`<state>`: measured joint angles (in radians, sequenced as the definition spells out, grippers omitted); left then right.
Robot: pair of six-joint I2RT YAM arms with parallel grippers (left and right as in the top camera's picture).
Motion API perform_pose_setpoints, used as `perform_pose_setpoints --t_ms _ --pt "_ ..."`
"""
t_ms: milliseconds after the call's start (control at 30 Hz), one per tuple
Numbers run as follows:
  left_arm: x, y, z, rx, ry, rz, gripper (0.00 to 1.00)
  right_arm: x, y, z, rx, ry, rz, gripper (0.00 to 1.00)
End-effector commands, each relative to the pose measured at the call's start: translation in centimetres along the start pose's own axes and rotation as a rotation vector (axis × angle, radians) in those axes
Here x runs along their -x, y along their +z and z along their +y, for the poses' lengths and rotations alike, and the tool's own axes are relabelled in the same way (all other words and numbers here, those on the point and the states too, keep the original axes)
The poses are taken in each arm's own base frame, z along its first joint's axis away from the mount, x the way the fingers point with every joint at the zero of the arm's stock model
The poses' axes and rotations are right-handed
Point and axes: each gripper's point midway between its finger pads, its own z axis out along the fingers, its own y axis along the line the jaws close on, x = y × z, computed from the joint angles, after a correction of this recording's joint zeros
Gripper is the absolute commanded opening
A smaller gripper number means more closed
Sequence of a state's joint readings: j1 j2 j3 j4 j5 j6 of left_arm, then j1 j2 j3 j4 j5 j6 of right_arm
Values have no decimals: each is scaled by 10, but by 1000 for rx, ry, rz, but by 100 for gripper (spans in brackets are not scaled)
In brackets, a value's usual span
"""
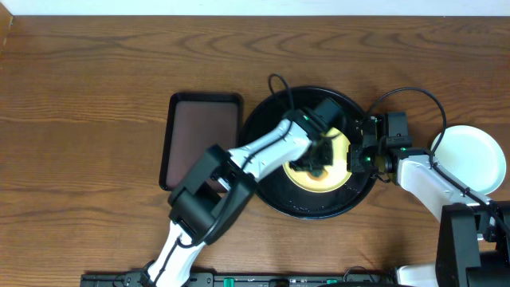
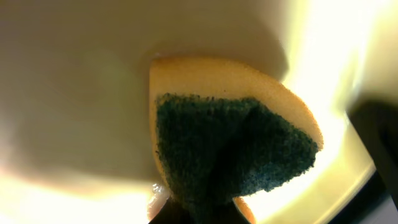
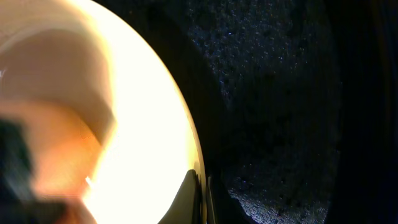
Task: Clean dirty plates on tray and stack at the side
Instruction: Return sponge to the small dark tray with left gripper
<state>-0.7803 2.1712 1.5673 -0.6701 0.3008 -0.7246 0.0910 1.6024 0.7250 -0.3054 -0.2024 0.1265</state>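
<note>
A pale yellow plate [image 1: 335, 171] lies in the round black tray [image 1: 275, 187]. My left gripper [image 1: 322, 153] is over the plate, shut on a yellow sponge with a dark green scouring side [image 2: 230, 146]. In the left wrist view the sponge presses flat against the plate [image 2: 74, 93], and the left gripper [image 2: 200, 214] holds it from above. My right gripper [image 1: 360, 156] is at the plate's right edge. In the right wrist view the right gripper [image 3: 202, 196] is shut on the rim of the plate [image 3: 143, 124], with the tray [image 3: 280, 93] dark beside it.
A smaller rectangular dark brown tray [image 1: 201, 139] lies just left of the black tray. A pale round plate [image 1: 474, 155] sits on the wooden table at the far right, beside the right arm. Cables loop over the black tray's far rim.
</note>
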Motion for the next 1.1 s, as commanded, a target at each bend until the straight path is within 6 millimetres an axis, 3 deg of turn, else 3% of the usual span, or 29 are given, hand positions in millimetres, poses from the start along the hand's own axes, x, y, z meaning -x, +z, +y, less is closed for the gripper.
perform_pose_setpoints --t_ms 0,100,267,367,567,667,833,1033,1067 --pt "40 -3 63 198 6 -118 7 -13 6 -22 -99 6 41 1" --pt "39 -10 90 293 12 -96 7 -13 6 -22 -98 6 41 1" --pt "23 -20 102 339 9 -32 7 -13 6 -22 -97 7 41 1" --pt "25 -41 93 314 13 -62 7 -14 6 -18 -74 7 43 1" --pt "45 -125 61 202 39 -296 7 -15 6 -17 -72 8 47 1" --pt "45 -144 47 157 60 -348 7 -14 6 -17 -72 8 46 1" --pt "39 -125 44 169 67 -320 7 -14 6 -17 -72 9 47 1" --pt "26 -61 42 210 131 -228 8 -15 6 -17 -72 9 47 1" --pt "25 -59 46 229 138 -220 8 -15 6 -17 -72 9 47 1"
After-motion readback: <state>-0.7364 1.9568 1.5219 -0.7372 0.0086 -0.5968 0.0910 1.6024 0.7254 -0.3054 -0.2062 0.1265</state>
